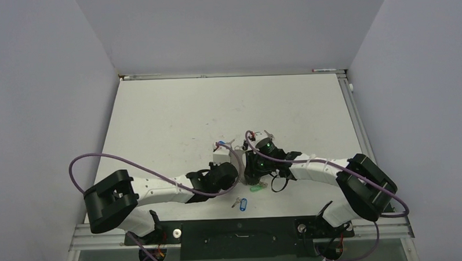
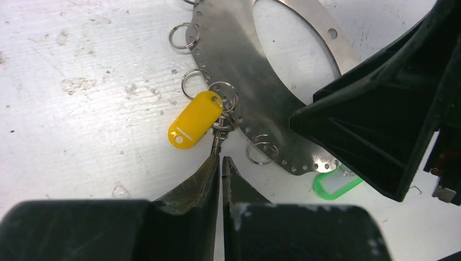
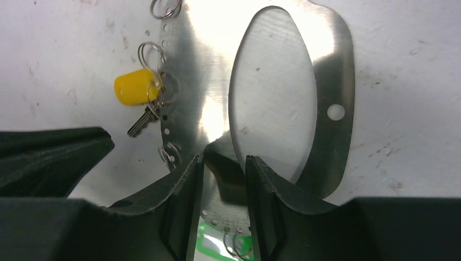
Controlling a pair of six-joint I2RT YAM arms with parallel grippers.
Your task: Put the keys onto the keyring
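Yellow-tagged key (image 2: 217, 136) pinched in left jaws; right jaws open at metal keyring plate (image 3: 326, 81) rim.

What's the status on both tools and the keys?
Left tool shut, tips at the yellow-tag key. Right tool open at the metal plate. Yellow key hangs on a small ring; green tag beside plate.
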